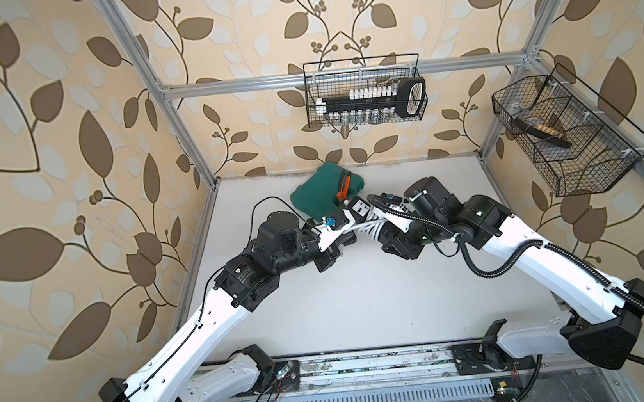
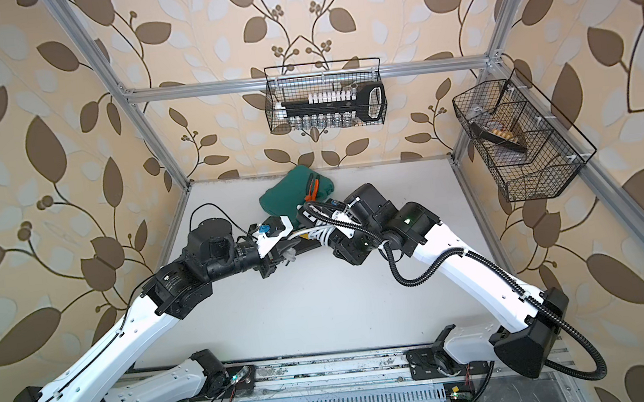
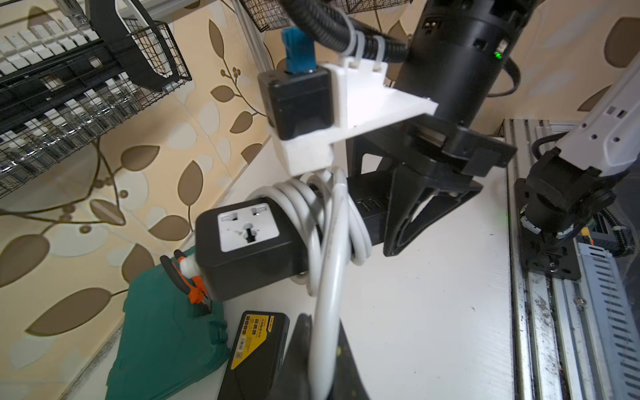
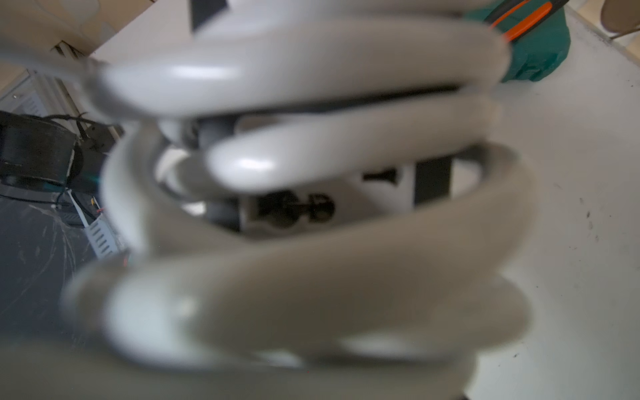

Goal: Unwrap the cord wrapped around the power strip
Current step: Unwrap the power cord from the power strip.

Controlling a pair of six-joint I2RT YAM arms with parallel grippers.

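The right arm [image 1: 557, 279] is white-shelled, black-jointed, with a ribbed black hose [image 1: 497, 272].

Beige leaf-patterned wallpaper [image 1: 38, 117] surrounds a white table [image 1: 364, 307] inside aluminium framing [image 1: 259, 83].

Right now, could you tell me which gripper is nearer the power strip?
Right. The right gripper clamps the power strip at one end; the left gripper pinches only the cord.

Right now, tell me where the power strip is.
In a top view the power strip is at centre back, beside the green case, its port end in the right gripper.
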